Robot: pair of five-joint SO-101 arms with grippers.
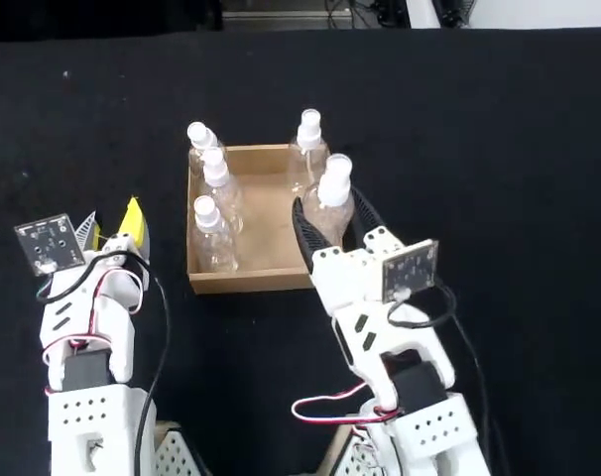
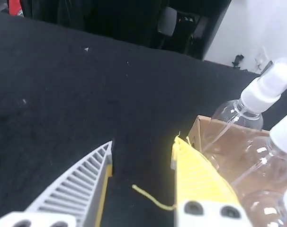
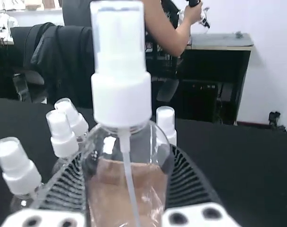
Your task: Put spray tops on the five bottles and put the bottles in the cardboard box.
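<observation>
My right gripper (image 1: 332,216) is shut on a clear bottle (image 1: 332,198) with a white spray top (image 3: 120,61), held upright at the right side of the cardboard box (image 1: 266,268). In the right wrist view its black fingers (image 3: 186,184) hug the bottle (image 3: 127,184). Three capped bottles (image 1: 215,193) stand along the box's left side. Another capped bottle (image 1: 307,149) stands at the box's back right corner. My left gripper (image 1: 110,220) is open over the black table, left of the box, with nothing between its white and yellow fingers (image 2: 195,179). The box corner (image 2: 202,135) lies just beside them.
A black cloth (image 1: 479,149) covers the table all around the box. Behind the table, in the right wrist view, stand a dark cabinet (image 3: 214,80) and chairs, and a person's arm shows there.
</observation>
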